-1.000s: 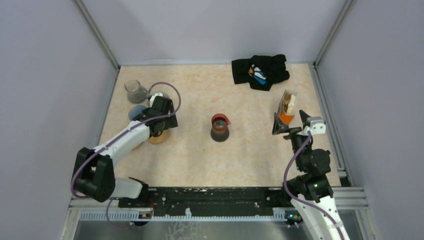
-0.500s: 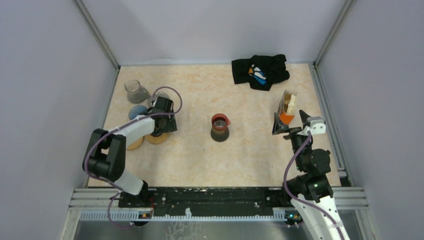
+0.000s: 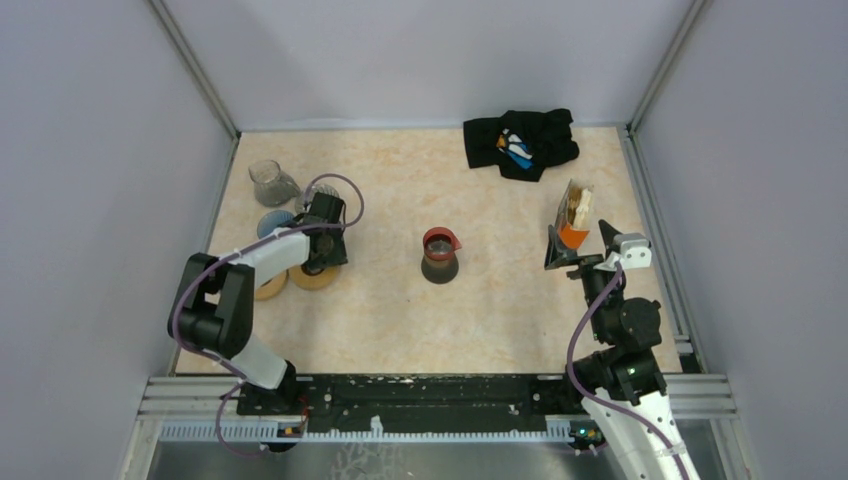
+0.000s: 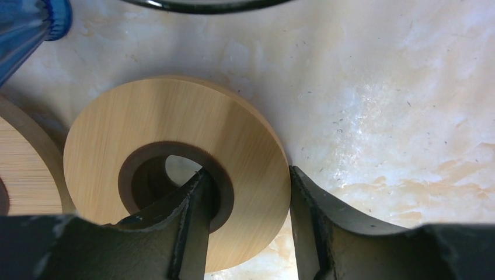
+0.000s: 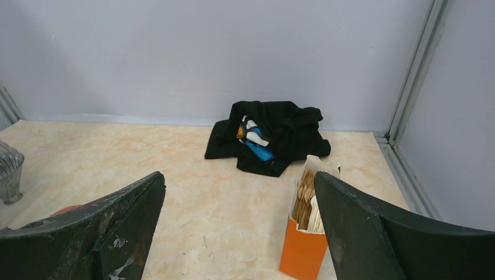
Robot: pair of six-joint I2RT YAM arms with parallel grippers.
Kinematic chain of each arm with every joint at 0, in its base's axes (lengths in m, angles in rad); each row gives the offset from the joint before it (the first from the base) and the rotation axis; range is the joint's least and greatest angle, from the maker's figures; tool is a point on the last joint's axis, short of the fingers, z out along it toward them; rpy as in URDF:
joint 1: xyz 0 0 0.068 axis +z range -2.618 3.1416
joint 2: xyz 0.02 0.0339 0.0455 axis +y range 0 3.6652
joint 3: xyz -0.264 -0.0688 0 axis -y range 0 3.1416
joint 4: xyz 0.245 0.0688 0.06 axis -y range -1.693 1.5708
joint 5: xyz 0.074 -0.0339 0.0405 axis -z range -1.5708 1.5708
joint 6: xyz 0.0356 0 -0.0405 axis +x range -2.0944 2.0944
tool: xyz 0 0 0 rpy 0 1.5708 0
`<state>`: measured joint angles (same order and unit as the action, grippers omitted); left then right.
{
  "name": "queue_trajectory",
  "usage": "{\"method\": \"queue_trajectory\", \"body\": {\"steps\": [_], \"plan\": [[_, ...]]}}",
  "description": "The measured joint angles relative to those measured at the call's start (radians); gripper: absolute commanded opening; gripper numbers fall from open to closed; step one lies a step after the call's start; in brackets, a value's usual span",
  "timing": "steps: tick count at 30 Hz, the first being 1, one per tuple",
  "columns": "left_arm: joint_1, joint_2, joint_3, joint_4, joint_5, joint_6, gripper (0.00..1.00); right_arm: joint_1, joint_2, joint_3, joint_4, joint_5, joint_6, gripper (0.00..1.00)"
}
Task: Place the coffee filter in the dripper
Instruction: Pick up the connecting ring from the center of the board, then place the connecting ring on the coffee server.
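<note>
Only the left wrist view showed the left claw (image 4: 248,175) straddling a wooden ring (image 4: 175,116), grip closed on it. The right claw (image 5: 238,178) gaped near the boxed filters (image 5: 306,201) on the marbled desk (image 3: 500,320), walled in grey.

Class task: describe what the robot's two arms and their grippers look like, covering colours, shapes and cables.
The left arm and right arm both have white links joined by chunky black joints, and each is trailed by a looping purple cable. The left gripper and right gripper have broad, black, curved fingers that taper to tips. The right gripper's fingers show pale scuffs.
</note>
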<state>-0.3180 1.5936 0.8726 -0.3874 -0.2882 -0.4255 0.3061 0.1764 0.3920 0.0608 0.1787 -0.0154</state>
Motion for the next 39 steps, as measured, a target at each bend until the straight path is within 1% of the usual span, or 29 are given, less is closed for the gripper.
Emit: {"method": "queue_trajectory", "body": {"steps": [7,12,16,23,32,39], "plan": [[-0.004,-0.027,0.0,-0.041,0.061,-0.001,0.35,0.0,0.0,0.0,0.0,0.0,0.0,0.99],[-0.032,-0.069,0.004,-0.099,0.103,-0.005,0.33,0.0,-0.003,0.0,0.0,0.0,0.0,0.99],[-0.063,-0.097,0.042,-0.154,0.112,-0.006,0.33,0.003,-0.006,0.0,0.001,0.0,0.0,0.99],[-0.145,-0.139,0.175,-0.235,0.111,-0.002,0.32,0.008,-0.006,0.0,0.001,-0.001,0.0,0.99],[-0.294,-0.138,0.389,-0.333,0.097,0.024,0.32,0.013,-0.006,0.0,0.0,-0.001,0.0,0.99],[-0.375,-0.134,0.507,-0.359,0.107,0.05,0.31,0.013,-0.006,0.0,0.0,-0.001,0.0,0.99]]}}
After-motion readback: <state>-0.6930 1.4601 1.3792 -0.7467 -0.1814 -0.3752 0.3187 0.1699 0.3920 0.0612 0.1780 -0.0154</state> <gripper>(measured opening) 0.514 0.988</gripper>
